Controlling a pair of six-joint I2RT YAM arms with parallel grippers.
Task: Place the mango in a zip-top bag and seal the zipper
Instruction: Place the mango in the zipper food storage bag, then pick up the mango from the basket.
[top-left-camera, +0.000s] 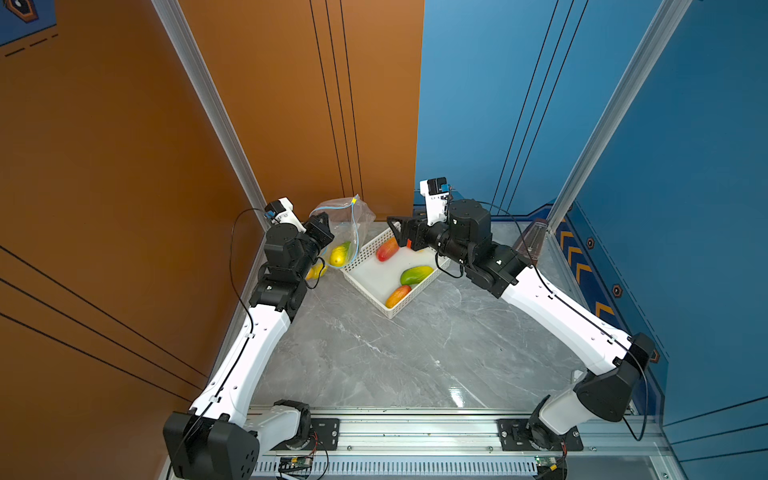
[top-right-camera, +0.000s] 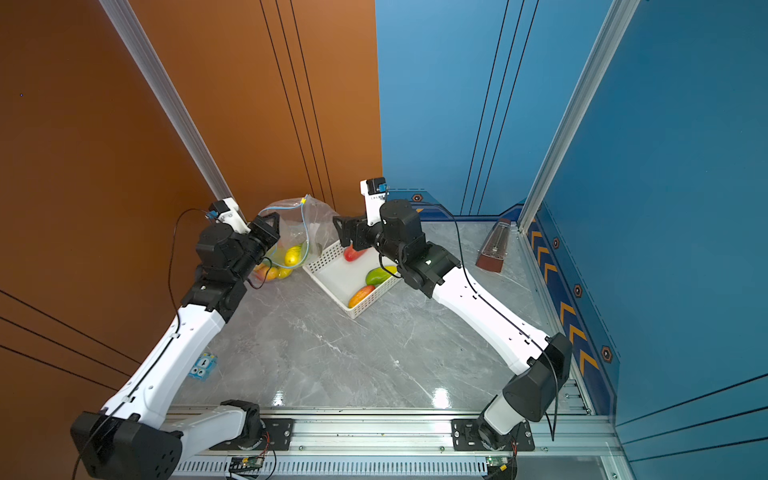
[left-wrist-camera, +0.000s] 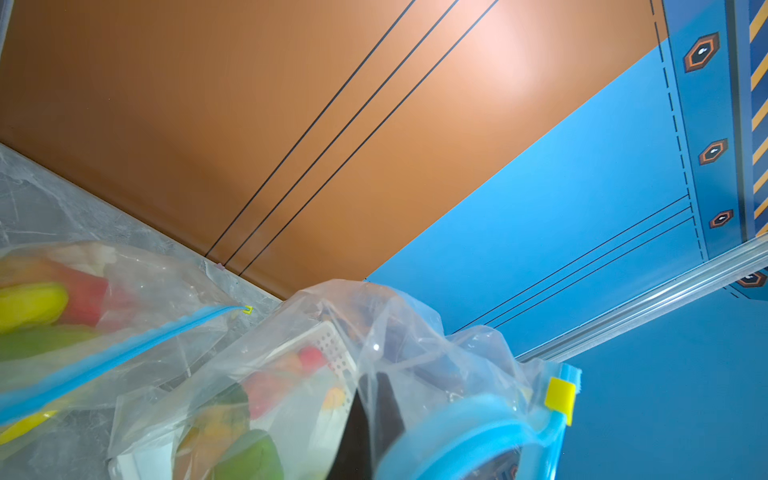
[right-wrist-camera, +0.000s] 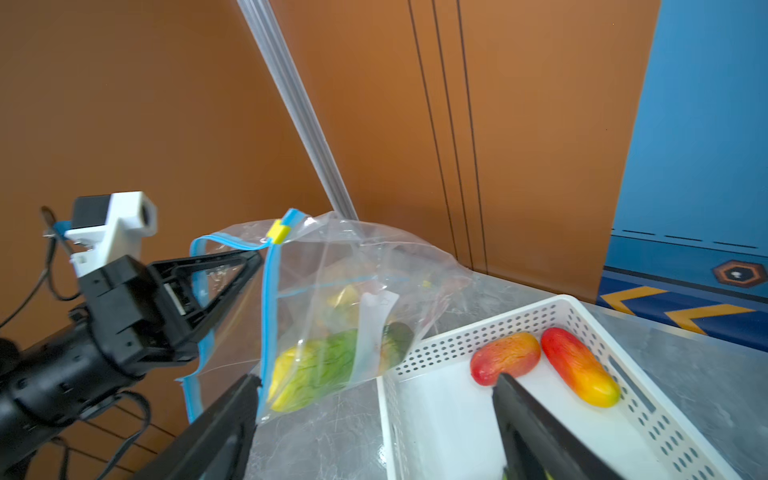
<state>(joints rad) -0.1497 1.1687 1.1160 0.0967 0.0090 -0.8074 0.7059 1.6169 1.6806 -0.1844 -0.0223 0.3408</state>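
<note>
A clear zip-top bag (top-left-camera: 347, 218) (top-right-camera: 301, 222) (right-wrist-camera: 357, 274) with a blue zipper and a yellow slider (right-wrist-camera: 279, 232) stands open at the back left of the table. A yellow-green mango (top-left-camera: 339, 254) (top-right-camera: 293, 255) (right-wrist-camera: 316, 368) lies inside it. My left gripper (top-left-camera: 323, 226) (top-right-camera: 270, 227) (right-wrist-camera: 255, 257) is shut on the bag's zipper rim and holds it up. In the left wrist view, plastic and the blue zipper (left-wrist-camera: 478, 432) cover one dark finger (left-wrist-camera: 374, 415). My right gripper (top-left-camera: 395, 232) (top-right-camera: 343, 230) (right-wrist-camera: 376, 380) is open and empty, above the back of the basket.
A white perforated basket (top-left-camera: 374, 291) (top-right-camera: 332, 291) (right-wrist-camera: 478, 320) holds a red mango (top-left-camera: 387, 249), a green one (top-left-camera: 416, 274) and an orange one (top-left-camera: 397, 296). A second bag with fruit (left-wrist-camera: 62, 316) lies to the left. A metronome (top-right-camera: 494, 245) stands back right; a blue toy (top-right-camera: 203, 365) lies left.
</note>
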